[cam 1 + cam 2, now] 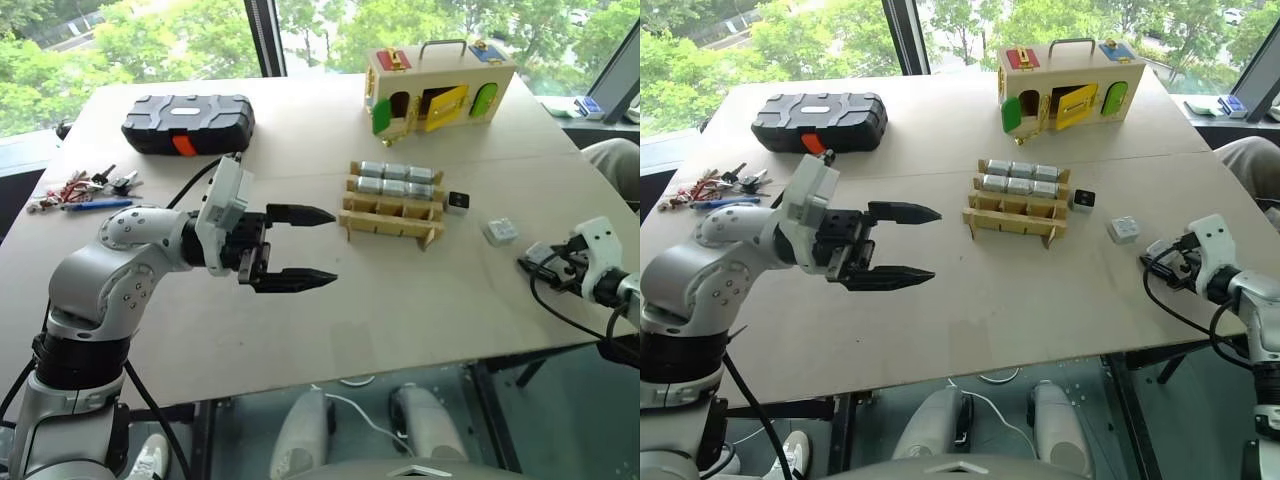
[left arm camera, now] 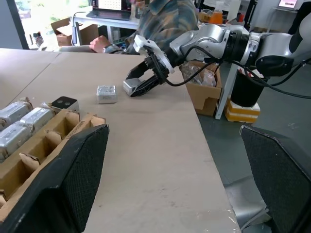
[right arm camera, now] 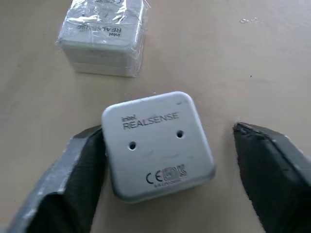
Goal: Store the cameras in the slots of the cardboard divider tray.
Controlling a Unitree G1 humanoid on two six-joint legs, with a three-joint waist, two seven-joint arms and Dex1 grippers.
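Left tool [image 1: 310,247]: we see it held above the surface [image 1: 400,310], fingers spread wide, empty.
Right tool [image 3: 170,179]: we see it down at the surface, fingers apart on either side of a RealSense camera [image 3: 158,145]; one finger [image 3: 77,174] touches the camera's side, the other stands clear, so nothing is gripped.
Second loose camera [image 3: 103,36]: wrapped, lying just beyond the one between the right tool's fingers.
Cardboard divider tray [image 1: 390,215]: ahead of the left tool, silver cameras [image 1: 397,180] in its far slots.
Black-faced camera [image 1: 458,201]: touching the tray's end nearest the right tool.
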